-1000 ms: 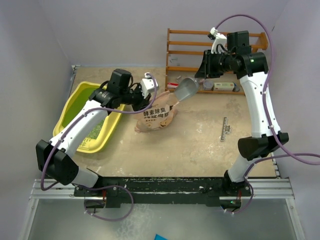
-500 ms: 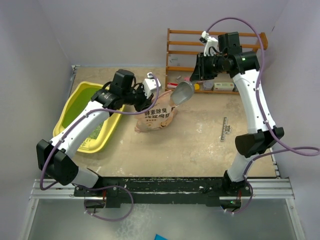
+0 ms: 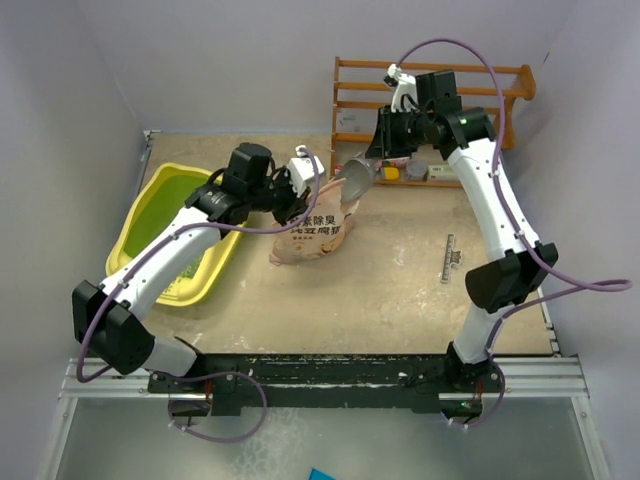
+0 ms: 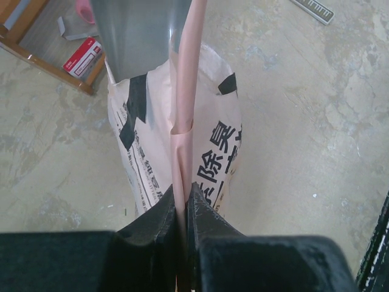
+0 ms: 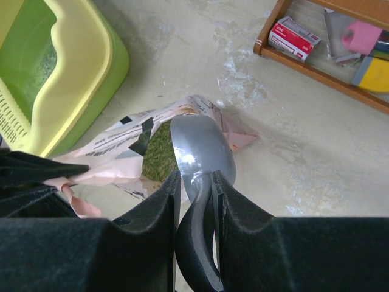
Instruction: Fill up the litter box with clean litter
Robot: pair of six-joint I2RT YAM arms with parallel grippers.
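The yellow litter box stands at the table's left, with pale green clean litter on its floor; the right wrist view shows its rim. A peach-pink bag lies in the middle. My left gripper is shut on the bag's upper edge and holds it up. In the right wrist view, more clean litter shows in the bag's open mouth. My right gripper is shut on the handle of a silver scoop. The scoop's bowl hangs at that mouth.
A wooden rack stands against the back wall behind the bag, with a red box and small items on its lower shelf. A thin metal strip lies on the table to the right. Walls close in on left and right.
My right arm has swung left and brought the scoop from beside the bag to its open mouth. The left gripper kept its hold on the bag's edge and barely moved.
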